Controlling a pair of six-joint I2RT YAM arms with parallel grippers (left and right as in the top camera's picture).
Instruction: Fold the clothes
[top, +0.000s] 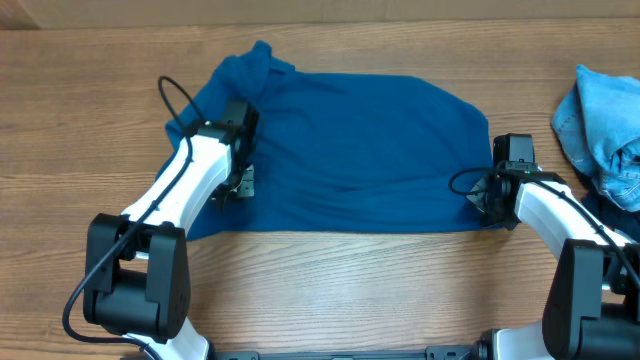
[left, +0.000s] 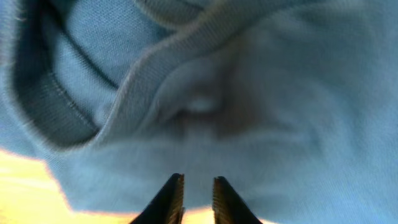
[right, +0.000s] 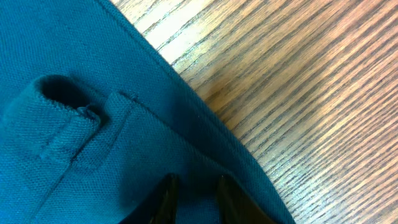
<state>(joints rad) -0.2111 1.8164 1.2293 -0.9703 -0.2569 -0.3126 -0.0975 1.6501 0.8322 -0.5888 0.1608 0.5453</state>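
- Wood-grain table (top: 330, 290) shows bare on every side of the shirt (top: 370, 150).
- Pale denim garment (top: 600, 120) lies bunched well right of the shirt, not touching it.
- Both arms reach in from the near side of the shirt. The left arm covers part of its left edge.
- Left gripper (top: 242, 182) moves above the shirt's left part and right gripper (top: 485, 195) sits at its near-right corner.
- Left fingers (left: 176, 199) are a narrow gap apart with shirt fabric right in front. Can't tell if any cloth is pinched.
- Right fingers (right: 166, 196) also stand a narrow gap apart over the shirt's edge, with cloth filling the gap. Can't tell if they grip it.
- The shirt is deep blue, plain and matte knit, lying mid-table, spread mostly flat in a wide block.
- Its far-left corner is bunched up and there are soft wrinkles across the middle.
- Left wrist view shows a ribbed band (left: 62, 106) curling open in the shirt.
- Right wrist view shows a small rolled fold (right: 62, 127) just inside the shirt's hem.
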